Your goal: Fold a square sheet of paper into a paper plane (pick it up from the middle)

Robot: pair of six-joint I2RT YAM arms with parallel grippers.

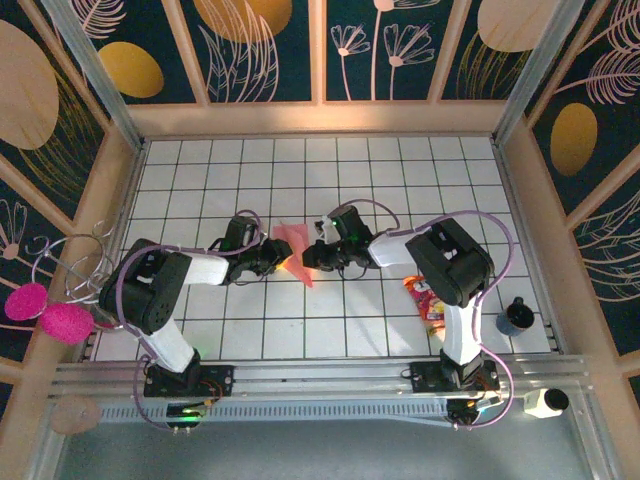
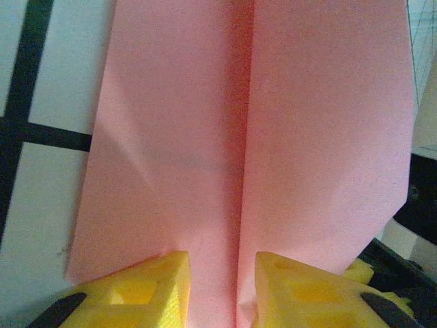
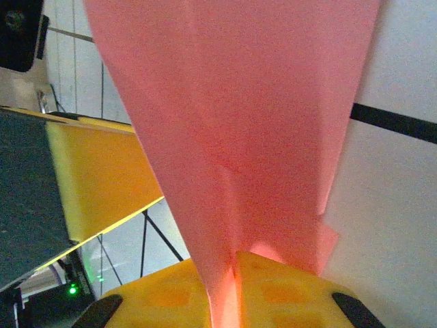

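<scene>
The pink paper plane [image 1: 292, 243] rests on the middle of the tiled desk [image 1: 400, 170], between the two arms that meet there. From the right wrist, the right pincer [image 3: 229, 290] is slightly open around the paper's lower folded edge, its yellow fingers [image 3: 171, 301] almost together with the layers between them. This looks like a loose hold that steadies the paper and keeps the folded layers from springing apart.

From the left wrist, the left pincer [image 2: 222, 294] stands narrowly open, its yellow fingers [image 2: 157, 287] on either side of the centre crease, and the two long flaps spread away from it. The gap looks too wide for a firm pinch on thin paper, so this side seems to steady and line up the crease rather than hold it.

The folding seems well along, with the dart shape and centre line already there. A red and yellow snack packet [image 1: 425, 298] lies well apart, by the right arm
</scene>
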